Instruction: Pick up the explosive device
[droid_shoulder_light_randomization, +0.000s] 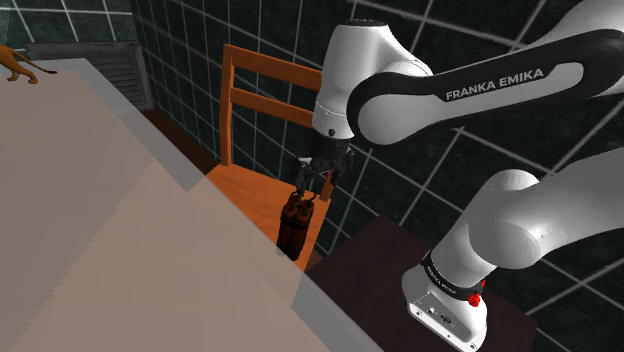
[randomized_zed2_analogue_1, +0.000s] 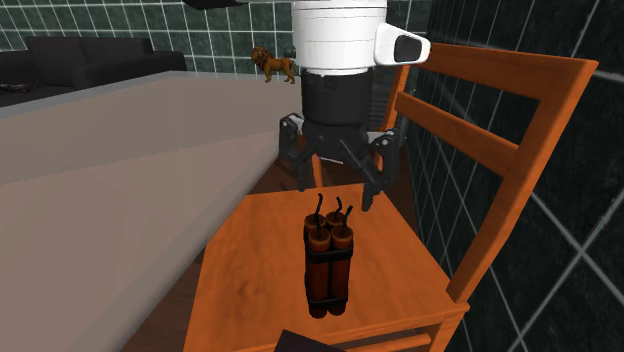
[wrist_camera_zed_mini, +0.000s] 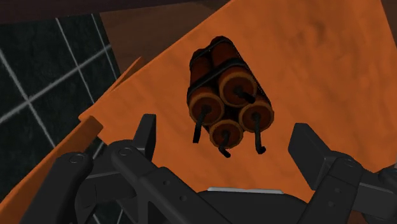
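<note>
The bundle of four reddish-brown dynamite sticks (randomized_zed2_analogue_1: 328, 262) (droid_shoulder_light_randomization: 295, 225) (wrist_camera_zed_mini: 229, 92), bound with black straps and carrying black fuses on top, is standing upright directly beneath the jaws. It is resting on the seat of the orange wooden chair (randomized_zed2_analogue_1: 260, 250) (droid_shoulder_light_randomization: 250, 190) (wrist_camera_zed_mini: 331, 76).

The all-black two-finger gripper (randomized_zed2_analogue_1: 340, 195) (droid_shoulder_light_randomization: 311, 192) (wrist_camera_zed_mini: 227, 137) is pointing straight down over the bundle. The jaws are standing wide open and are gripping nothing. One finger is hanging to each side of the fuse tips, just above the stick ends and apart from them.

The chair's slatted back is rising just beside the gripper. The large pale grey-beige table (randomized_zed2_analogue_1: 100, 160) (droid_shoulder_light_randomization: 100, 200) is running along the chair's other side, near the jaws. A small tawny lion figurine (randomized_zed2_analogue_1: 272, 65) (droid_shoulder_light_randomization: 18, 66) is standing on the table's far end, well apart from the jaws.
</note>
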